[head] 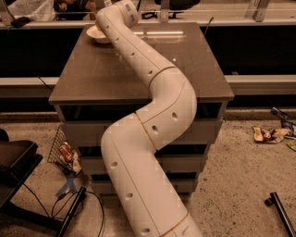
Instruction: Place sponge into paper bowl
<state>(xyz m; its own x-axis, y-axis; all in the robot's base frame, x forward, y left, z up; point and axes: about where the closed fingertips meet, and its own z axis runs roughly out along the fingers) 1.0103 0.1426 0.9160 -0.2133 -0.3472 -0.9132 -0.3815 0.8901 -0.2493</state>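
Brown worktop carries the paper bowl just beneath the tool; whether it grips anything cannot be told.

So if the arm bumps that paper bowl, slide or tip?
Likely slides: the bowl looks shallow and thin, so light; the table looks smooth. It sits near the far left edge, so a shove could send it off. The gripper is hidden past the arm's end, by the bowl; the thin rim would probably dent under it.
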